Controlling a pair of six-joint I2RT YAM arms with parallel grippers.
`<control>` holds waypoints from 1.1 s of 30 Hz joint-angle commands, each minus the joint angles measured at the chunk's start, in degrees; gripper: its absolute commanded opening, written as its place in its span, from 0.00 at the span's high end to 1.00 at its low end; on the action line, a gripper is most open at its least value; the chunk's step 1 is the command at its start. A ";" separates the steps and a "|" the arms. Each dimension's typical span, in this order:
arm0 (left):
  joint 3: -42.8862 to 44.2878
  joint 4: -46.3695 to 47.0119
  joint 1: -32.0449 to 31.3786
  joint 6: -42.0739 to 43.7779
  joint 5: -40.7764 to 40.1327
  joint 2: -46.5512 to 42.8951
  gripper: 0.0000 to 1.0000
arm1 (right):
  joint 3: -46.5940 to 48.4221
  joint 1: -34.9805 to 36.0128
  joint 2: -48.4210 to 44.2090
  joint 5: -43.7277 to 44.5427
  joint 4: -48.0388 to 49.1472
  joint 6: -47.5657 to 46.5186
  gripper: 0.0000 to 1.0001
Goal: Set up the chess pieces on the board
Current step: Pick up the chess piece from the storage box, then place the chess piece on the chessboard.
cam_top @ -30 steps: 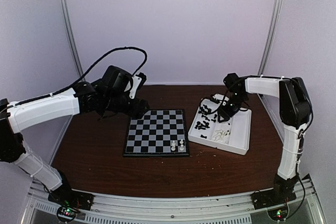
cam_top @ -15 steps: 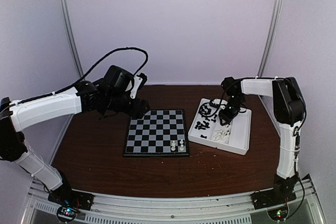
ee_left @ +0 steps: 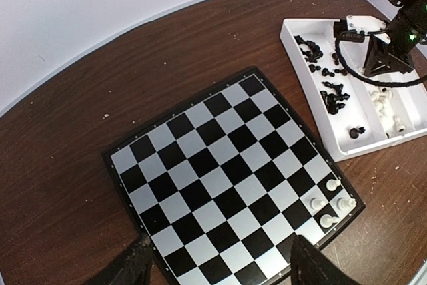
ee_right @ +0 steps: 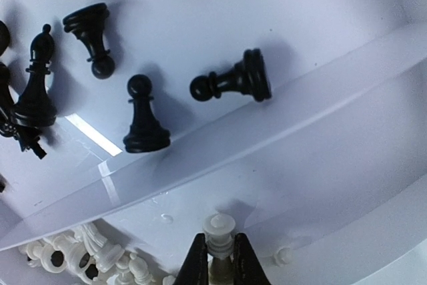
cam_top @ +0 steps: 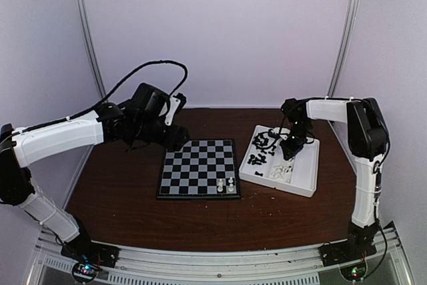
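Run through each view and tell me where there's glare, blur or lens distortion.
Top external: even, soft light with a violet cast; pieces in the white tray too small to make out. Left wrist: wide-angle bend curves the far edge of the table; the board is sharp. Right wrist: a bright glare streak on the tray floor, soft shadows beside the black pawn.

Board [cam_top: 198, 168] mostly open; 4 white pcs [cam_top: 225, 184] block near-R corner.
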 commanded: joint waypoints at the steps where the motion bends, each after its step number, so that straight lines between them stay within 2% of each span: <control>1: -0.60 1.44 0.45 -0.29 0.58 -1.72 0.29 | 1.83 0.86 -2.67 2.84 -2.63 2.07 0.93; 5: -1.31 1.49 0.44 -0.35 0.57 -2.21 0.29 | 1.06 1.19 -4.48 2.42 -0.34 3.71 1.00; 17: -4.91 2.40 0.45 -1.83 -0.45 -5.26 0.29 | -2.68 3.28 -14.26 -0.70 8.15 7.27 1.00; 20: -5.86 3.75 1.53 -3.44 1.28 -5.23 0.29 | -6.28 6.52 -18.02 -1.67 13.39 9.33 1.00; 23: -7.13 5.84 4.31 -6.23 7.48 -4.93 0.29 | -9.92 11.99 -20.59 -3.73 19.84 12.38 0.99; 26: -7.58 6.55 5.31 -6.87 9.07 -4.71 0.29 | -12.79 18.31 -22.12 -4.42 28.39 15.76 0.98; 33: -9.93 6.84 7.51 -8.57 12.58 -5.76 0.29 | -15.83 29.82 -18.79 -3.83 45.81 24.43 0.97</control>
